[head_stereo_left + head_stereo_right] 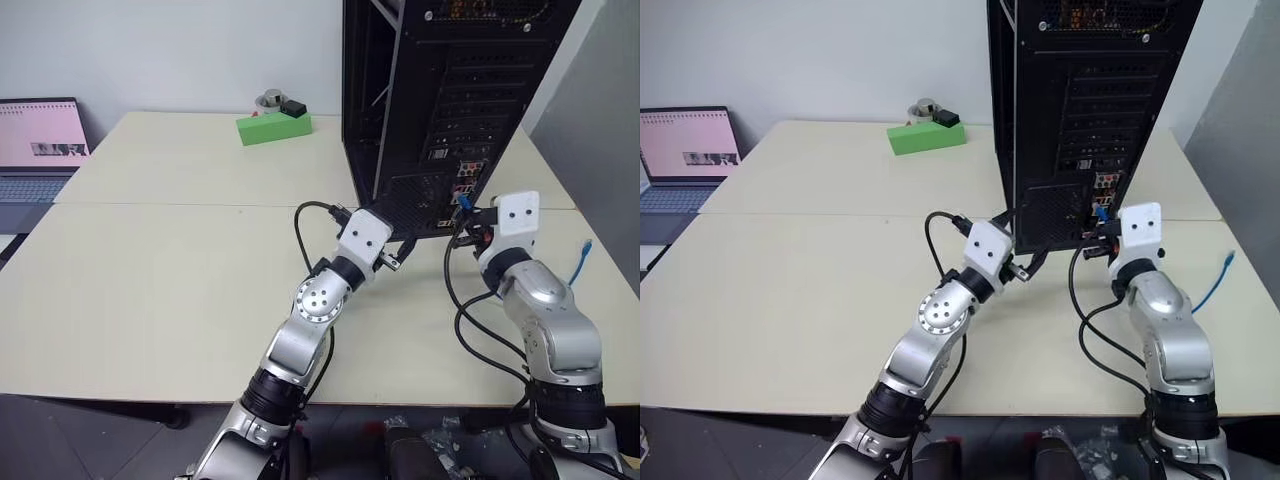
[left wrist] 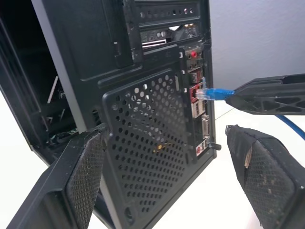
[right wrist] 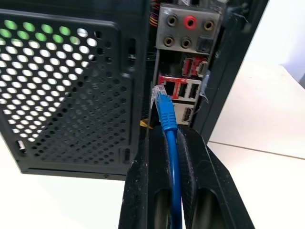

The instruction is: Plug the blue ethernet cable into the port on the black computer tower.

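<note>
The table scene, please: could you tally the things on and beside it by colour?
Black: 2, the black computer tower and a small black box
Blue: 1, the blue ethernet cable
Green: 1, a green block
Grey: 1, a grey roll
Silver: 1, an open laptop
Total: 6

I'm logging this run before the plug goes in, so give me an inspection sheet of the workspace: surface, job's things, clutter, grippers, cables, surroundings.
Surface: cream table, two tops butted together.
Job's things: tall black metal computer tower upright on the table, rear panel facing the robot; light-blue ethernet cable, clear plug at the squarish metal port, not visibly seated.
Clutter: green block with small items on top, far side.
Grippers: left gripper open, flanking the tower's mesh corner; right gripper shut on the cable just behind the plug.
Cables: cable's free end on the table at right; black arm leads.
Surroundings: open laptop at left; white wall.
</note>
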`<act>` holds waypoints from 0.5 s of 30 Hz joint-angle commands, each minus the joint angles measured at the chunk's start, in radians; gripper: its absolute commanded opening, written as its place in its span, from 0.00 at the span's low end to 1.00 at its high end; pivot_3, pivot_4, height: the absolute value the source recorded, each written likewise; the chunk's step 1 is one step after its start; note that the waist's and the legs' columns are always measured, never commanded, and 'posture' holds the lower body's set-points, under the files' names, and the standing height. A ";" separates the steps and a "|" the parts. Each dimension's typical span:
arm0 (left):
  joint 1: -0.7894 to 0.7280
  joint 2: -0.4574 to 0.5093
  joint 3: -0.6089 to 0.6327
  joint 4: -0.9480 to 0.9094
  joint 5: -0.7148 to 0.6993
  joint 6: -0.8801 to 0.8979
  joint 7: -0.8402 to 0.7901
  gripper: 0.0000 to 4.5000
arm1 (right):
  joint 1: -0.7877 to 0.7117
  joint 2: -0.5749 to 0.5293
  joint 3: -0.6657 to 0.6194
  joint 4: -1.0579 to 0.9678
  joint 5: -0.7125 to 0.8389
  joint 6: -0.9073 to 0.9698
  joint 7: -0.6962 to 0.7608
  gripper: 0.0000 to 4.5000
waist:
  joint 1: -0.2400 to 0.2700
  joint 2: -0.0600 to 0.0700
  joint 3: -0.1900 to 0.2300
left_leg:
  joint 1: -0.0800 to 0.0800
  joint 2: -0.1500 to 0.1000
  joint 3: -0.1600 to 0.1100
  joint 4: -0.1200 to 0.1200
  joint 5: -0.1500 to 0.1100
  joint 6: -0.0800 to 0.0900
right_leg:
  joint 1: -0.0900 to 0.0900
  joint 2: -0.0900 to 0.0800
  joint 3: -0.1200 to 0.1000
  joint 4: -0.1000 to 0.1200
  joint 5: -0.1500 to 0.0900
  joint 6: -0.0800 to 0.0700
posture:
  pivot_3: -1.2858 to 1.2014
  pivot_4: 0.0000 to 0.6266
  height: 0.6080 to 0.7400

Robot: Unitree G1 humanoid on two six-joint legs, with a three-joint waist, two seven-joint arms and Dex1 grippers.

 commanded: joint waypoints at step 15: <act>-0.004 -0.035 0.002 -0.049 -0.067 0.011 -0.084 0.92 | -0.049 0.012 -0.028 0.013 -0.010 -0.031 -0.019 0.00 | 0.000 0.000 0.000 | 0.000 0.000 0.000 0.000 0.000 0.000 | 0.000 0.000 0.000 0.000 0.000 0.000 | 0.52 0.24 1.00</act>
